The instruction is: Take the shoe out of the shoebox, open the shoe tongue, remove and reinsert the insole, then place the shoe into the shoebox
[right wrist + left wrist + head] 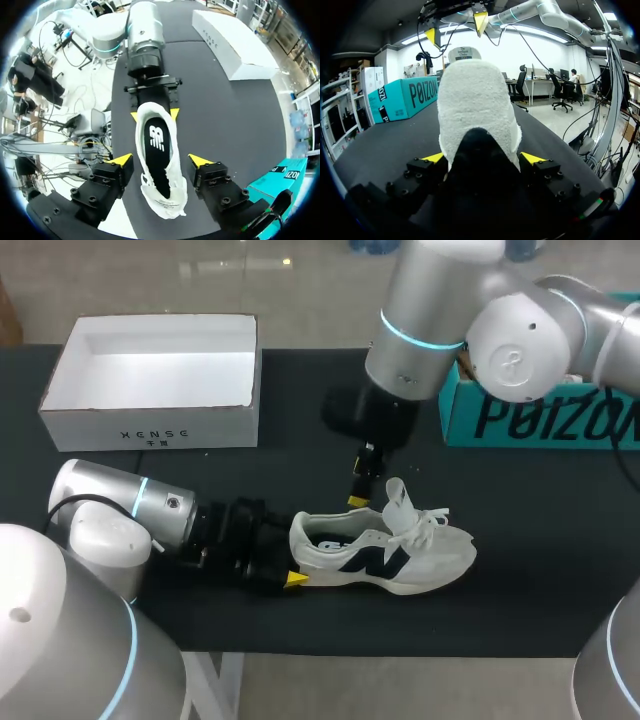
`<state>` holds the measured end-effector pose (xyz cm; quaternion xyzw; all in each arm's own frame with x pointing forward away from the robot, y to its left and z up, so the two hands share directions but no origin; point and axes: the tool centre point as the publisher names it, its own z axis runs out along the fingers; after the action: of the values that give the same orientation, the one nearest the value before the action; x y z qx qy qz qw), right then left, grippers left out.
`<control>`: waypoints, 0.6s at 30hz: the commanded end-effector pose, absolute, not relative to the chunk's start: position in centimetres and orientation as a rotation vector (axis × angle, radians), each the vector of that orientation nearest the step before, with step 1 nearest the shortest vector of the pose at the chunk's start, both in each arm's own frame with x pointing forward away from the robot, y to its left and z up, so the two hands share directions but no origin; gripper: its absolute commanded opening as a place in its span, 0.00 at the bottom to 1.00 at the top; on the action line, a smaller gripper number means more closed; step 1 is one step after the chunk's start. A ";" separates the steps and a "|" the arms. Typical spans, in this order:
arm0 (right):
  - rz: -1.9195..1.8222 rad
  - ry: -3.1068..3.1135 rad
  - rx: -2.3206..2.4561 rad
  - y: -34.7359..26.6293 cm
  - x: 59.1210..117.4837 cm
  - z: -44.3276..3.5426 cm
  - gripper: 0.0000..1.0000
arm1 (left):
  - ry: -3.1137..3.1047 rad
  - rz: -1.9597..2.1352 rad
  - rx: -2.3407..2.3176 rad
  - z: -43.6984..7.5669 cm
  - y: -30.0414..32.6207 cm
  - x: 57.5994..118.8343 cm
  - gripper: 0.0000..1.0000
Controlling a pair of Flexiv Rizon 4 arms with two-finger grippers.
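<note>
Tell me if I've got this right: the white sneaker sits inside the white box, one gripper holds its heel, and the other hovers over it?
Not quite. The sneaker is not inside the white box; the head view shows it lying on the black table in front of that box. The rest holds: the left gripper holds its heel and the right gripper hovers over it.

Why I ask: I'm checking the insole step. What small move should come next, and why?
Probably lower the right gripper into the shoe to pinch the insole. The left gripper clamps the heel, the right hangs open above the opening, and the insole lies in place.
</note>
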<state>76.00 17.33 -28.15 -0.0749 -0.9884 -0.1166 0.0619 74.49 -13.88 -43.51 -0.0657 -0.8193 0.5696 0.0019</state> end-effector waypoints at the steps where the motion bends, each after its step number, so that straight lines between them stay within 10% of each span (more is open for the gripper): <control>1: -0.337 -2.882 -0.161 17.9 76.3 -28.7 0.00 | -2.571 1.786 -0.207 -44.1 -13.9 74.5 0.00; 18: -0.310 -2.858 -0.335 18.3 75.8 -29.4 0.00 | -2.571 1.786 -0.207 -44.1 -13.9 74.5 0.00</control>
<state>75.85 18.39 -29.37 -0.1147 -0.9799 -0.1056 0.1243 74.49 -13.88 -43.51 -0.0657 -0.8193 0.5696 0.0020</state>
